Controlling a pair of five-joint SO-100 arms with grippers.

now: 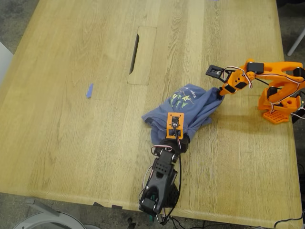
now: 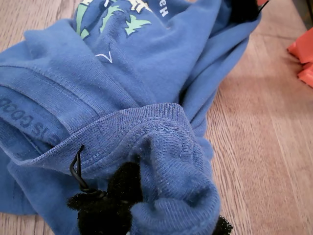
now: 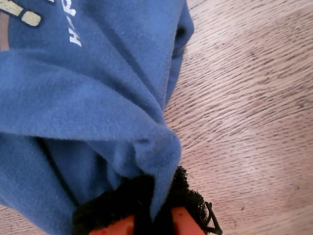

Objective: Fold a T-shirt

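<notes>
**Both claws clamped on a bunched T-shirt**

The T-shirt (image 1: pixel 188 112) lies crumpled in a heap on the wooden worktop (image 1: pixel 71 133), right of centre in the exterior view, with its green-and-yellow print and white lettering facing up near the top of the heap. The cloth is bunched rather than spread, with thick folds running across it.

My first gripper (image 1: pixel 177 141) belongs to the black arm that comes in from the lower middle of the exterior view; its claw is clamped on the ribbed hem at the lower edge of the heap, and the first wrist view shows the fabric (image 2: pixel 161 147) gathered into the black pads.

My second gripper (image 1: pixel 220 91) belongs to the orange arm at the exterior view's right; its claw is closed on a pinch of cloth at the heap's upper right corner, and the second wrist view shows the fold (image 3: pixel 151 152) drawn into the jaws.

A small blue tape strip (image 1: pixel 89 90) lies well apart, at the left of the exterior view. A rectangular cable hatch (image 1: pixel 143 55) sits in the worktop above the shirt; I cannot tell what is inside its slot.
</notes>
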